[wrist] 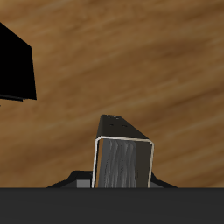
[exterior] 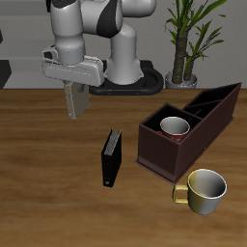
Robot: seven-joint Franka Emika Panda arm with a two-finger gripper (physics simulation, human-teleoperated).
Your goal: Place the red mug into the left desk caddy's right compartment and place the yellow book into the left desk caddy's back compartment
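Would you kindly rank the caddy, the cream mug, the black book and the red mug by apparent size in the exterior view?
1. Caddy.
2. Cream mug, nearest the camera, so its lead over the book is unsure.
3. Black book, seen nearly edge-on.
4. Red mug, partly hidden inside the caddy.

Light: even, fairly bright, no glare.
Shadows: none visible under the black book (exterior: 111, 158) and yellow-cream mug (exterior: 205, 189).
Sharpness: coarse low-resolution renders, no motion blur.
Wrist view: wood grain smeared.
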